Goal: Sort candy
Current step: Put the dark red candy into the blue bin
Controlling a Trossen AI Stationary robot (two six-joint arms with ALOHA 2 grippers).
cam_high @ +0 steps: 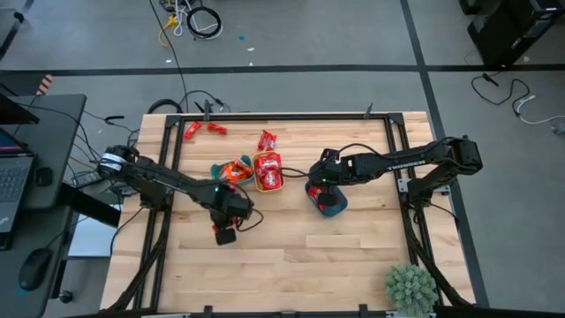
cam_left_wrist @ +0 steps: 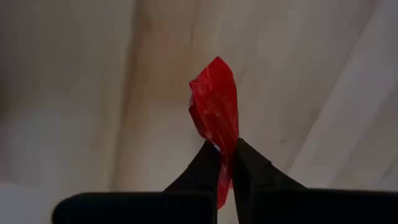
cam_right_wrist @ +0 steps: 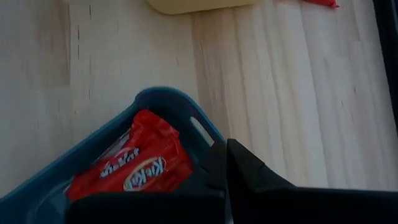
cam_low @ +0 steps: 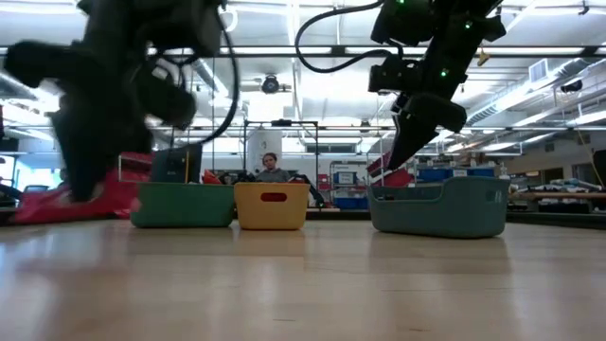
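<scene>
My left gripper (cam_high: 225, 233) is over the bare wood near the table's middle, shut on one red candy (cam_left_wrist: 214, 109); the low view shows it as a large dark shape (cam_low: 83, 180) with the red wrapper (cam_low: 104, 197) beside it. My right gripper (cam_high: 316, 187) hangs with shut fingers (cam_right_wrist: 227, 177) over the rim of the blue bowl (cam_high: 330, 201), in which red candies with white marks (cam_right_wrist: 134, 165) lie. The teal bowl (cam_high: 231, 172) and yellow bowl (cam_high: 267, 172) also hold candies. Loose candies (cam_high: 204, 130) (cam_high: 266, 140) lie on the wood toward the far edge. My left gripper pinches the red candy by one end of its wrapper (cam_left_wrist: 222, 152) between its two fingertips (cam_left_wrist: 205, 163). The rest of the wrapper sticks out past the tips, crumpled. In the low view the candy seems lifted just clear of the table.
The three bowls stand in a row across the table's middle, the blue one (cam_low: 440, 206) apart to the right. Bare wood lies between them and the near edge. A green plant (cam_high: 410, 287) sits at the near right corner. A person (cam_low: 272, 169) sits in the room beyond.
</scene>
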